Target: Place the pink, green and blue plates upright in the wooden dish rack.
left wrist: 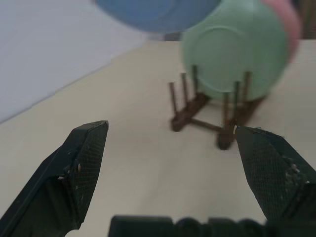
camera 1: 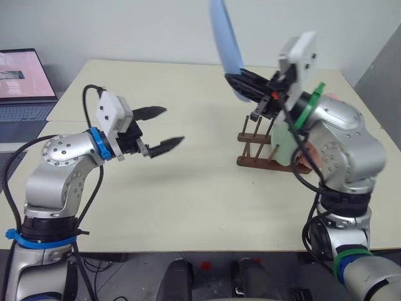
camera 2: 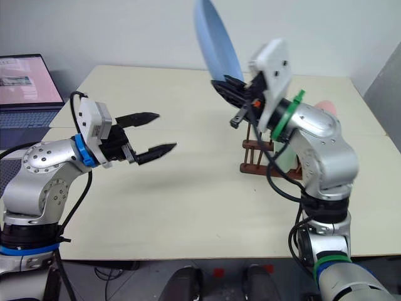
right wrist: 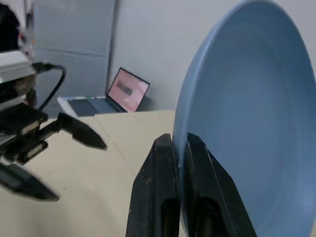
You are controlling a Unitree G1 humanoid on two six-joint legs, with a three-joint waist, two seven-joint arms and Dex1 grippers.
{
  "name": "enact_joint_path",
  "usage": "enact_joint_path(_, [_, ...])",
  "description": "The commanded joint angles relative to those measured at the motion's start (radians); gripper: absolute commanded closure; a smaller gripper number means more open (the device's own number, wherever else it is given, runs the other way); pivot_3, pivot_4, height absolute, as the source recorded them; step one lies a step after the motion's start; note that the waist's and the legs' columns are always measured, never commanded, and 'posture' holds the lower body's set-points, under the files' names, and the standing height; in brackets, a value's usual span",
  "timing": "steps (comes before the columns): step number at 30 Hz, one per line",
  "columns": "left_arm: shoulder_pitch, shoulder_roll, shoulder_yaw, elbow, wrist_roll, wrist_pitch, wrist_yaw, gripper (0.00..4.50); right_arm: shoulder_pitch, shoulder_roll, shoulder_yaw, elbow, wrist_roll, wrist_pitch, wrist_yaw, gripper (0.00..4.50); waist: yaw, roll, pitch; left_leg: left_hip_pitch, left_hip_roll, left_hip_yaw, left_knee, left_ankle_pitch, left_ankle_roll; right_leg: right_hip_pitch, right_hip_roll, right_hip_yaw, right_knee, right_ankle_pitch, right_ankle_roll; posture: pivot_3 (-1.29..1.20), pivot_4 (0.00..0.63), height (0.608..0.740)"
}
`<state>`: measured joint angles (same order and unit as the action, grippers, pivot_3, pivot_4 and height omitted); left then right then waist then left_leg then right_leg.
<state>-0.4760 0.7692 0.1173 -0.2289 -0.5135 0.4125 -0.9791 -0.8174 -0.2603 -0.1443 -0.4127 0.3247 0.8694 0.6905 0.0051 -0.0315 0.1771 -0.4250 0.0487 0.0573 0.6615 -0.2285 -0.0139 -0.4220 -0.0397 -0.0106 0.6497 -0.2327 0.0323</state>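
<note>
Cream surface: green plate and pink plate stand in wooden rack. Right gripper, jaws clamped on blue plate, holds it above rack; left gripper jaws apart. One plate left.

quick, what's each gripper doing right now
left gripper: open, fingers spread wide, holding nothing.
right gripper: shut on the rim of the blue plate, which it holds in the air above the wooden dish rack.
</note>
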Motion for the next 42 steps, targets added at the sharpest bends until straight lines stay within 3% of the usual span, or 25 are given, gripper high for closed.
enact_joint_path(1, [0.003,0.056,-0.022,-0.084,-0.074,0.050,-0.114,0.03,0.028,0.014,-0.117,-0.106,0.144,0.156,-0.082,4.50,-0.006,0.001,0.000,0.000,0.000,0.000,0.000,0.000,0.000,0.000,0.001,-0.001,0.000,0.000,0.000,0.00,0.150,0.740])
enact_joint_path(10, [-0.127,0.042,-0.079,-0.069,-0.113,0.089,-0.195,0.03,0.091,0.088,-0.293,-0.046,0.369,0.304,-0.244,4.50,-0.008,0.001,0.001,0.002,0.000,-0.001,0.000,0.000,0.001,0.000,0.004,0.000,0.002,-0.001,0.000,0.00,0.150,0.740])
enact_joint_path(24, [-0.140,0.031,-0.098,-0.061,-0.088,0.077,-0.212,0.03,0.112,0.097,-0.308,0.007,0.533,0.321,-0.420,4.50,-0.011,0.001,0.001,0.001,0.000,-0.001,-0.001,0.000,0.001,0.000,0.004,0.001,0.001,-0.001,0.000,0.00,0.150,0.740])
enact_joint_path(35, [-0.145,0.008,-0.109,-0.055,-0.067,0.066,-0.201,0.03,0.110,0.085,-0.282,0.029,0.577,0.309,-0.556,4.50,-0.012,0.001,0.001,0.002,0.000,-0.001,-0.001,0.000,0.001,0.000,0.005,0.001,0.001,-0.001,0.000,0.00,0.150,0.740])
enact_joint_path(38, [-0.144,0.003,-0.110,-0.055,-0.063,0.063,-0.197,0.00,0.096,0.065,-0.273,0.020,0.591,0.301,-0.576,3.71,-0.013,0.001,0.001,0.001,0.000,-0.001,-0.001,0.000,0.001,0.000,0.005,0.001,0.001,-0.001,0.000,0.00,0.150,0.740])
enact_joint_path(42, [-0.144,-0.003,-0.108,-0.050,-0.054,0.060,-0.196,0.00,0.079,0.041,-0.257,0.009,0.605,0.294,-0.579,2.30,-0.013,0.001,0.001,0.001,0.000,-0.001,-0.001,0.000,0.001,-0.001,0.005,0.001,0.000,-0.001,0.000,0.00,0.150,0.740])
